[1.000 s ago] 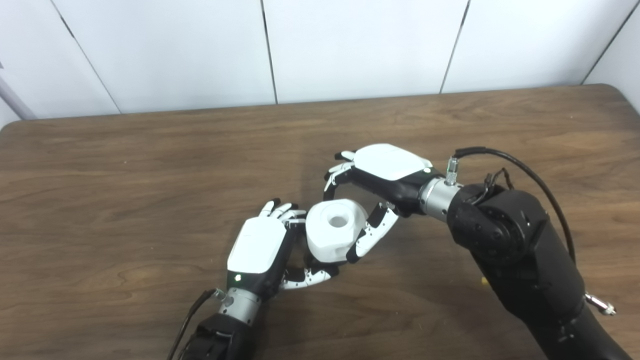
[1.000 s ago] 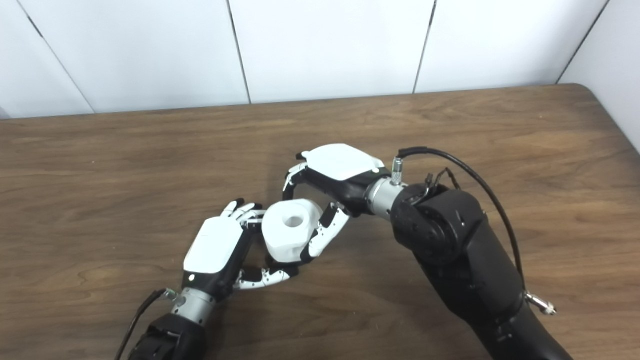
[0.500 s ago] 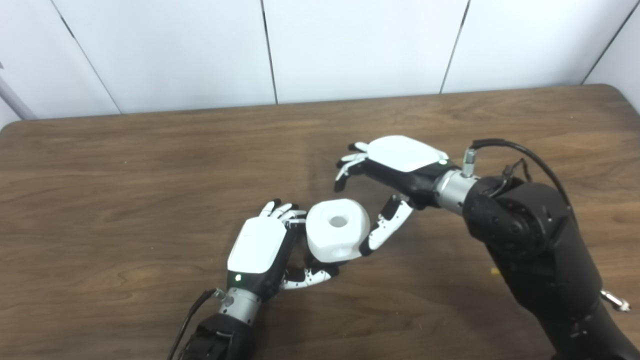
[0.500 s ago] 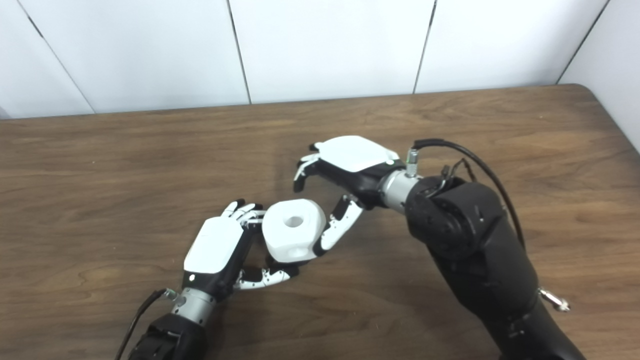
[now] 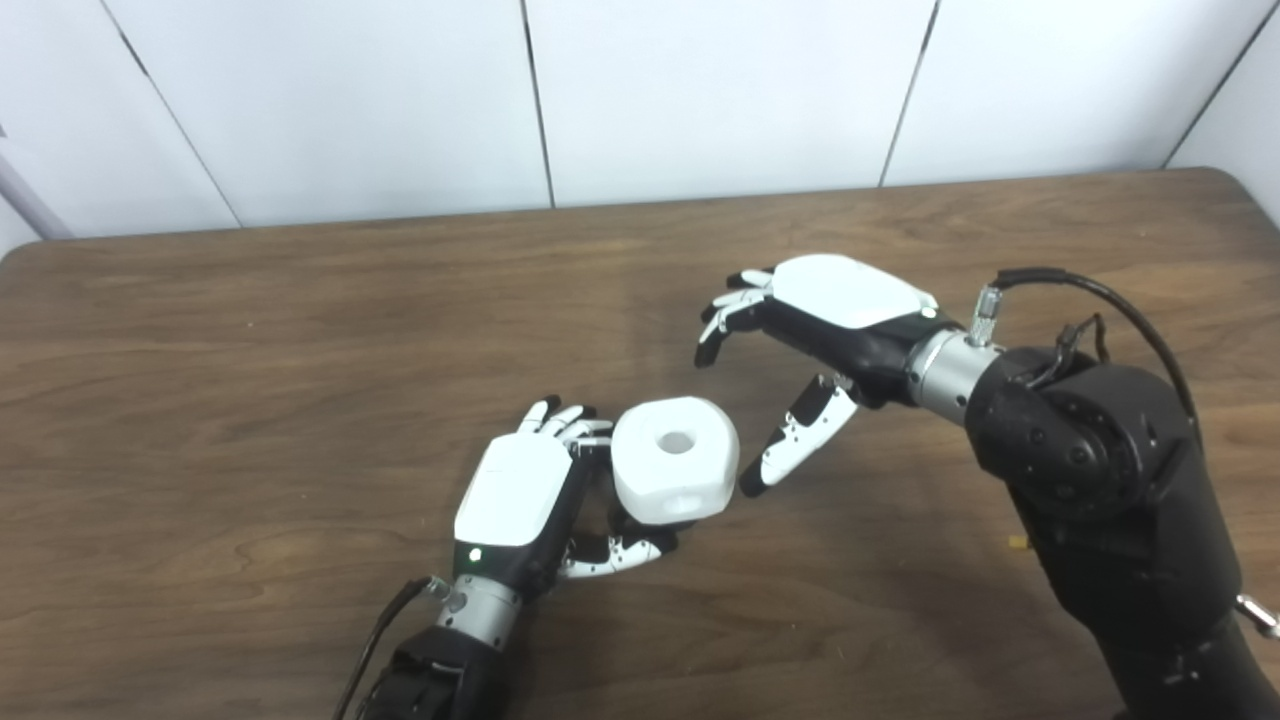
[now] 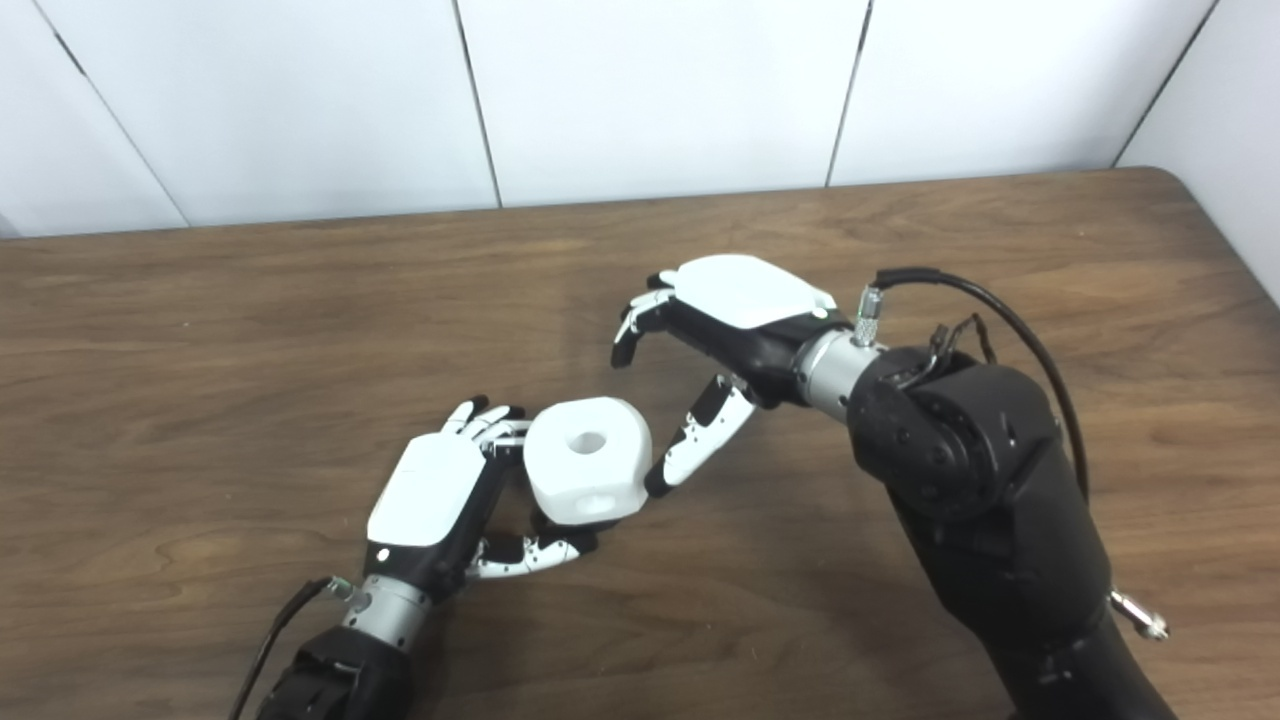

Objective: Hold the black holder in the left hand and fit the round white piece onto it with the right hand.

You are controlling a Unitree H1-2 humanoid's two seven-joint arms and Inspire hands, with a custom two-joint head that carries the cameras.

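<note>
The round white piece (image 5: 675, 458), with a hole in its top, sits over the spot where my left hand (image 5: 520, 500) grips. The black holder is almost wholly hidden beneath the white piece; only a dark bit shows by the left thumb. My left hand is shut around that stack, fingers behind it and thumb in front. My right hand (image 5: 815, 335) hovers to the right of the white piece and farther back, open, fingers curled and thumb pointing down toward the piece, touching nothing.
The brown wooden table (image 5: 250, 330) spreads wide to the left and back, with white wall panels behind its far edge. A small yellow speck (image 5: 1017, 542) lies on the table by my right forearm.
My right hand has let go of the white piece and drawn back to the right and away. The white piece stays on the left hand, which has not moved.
</note>
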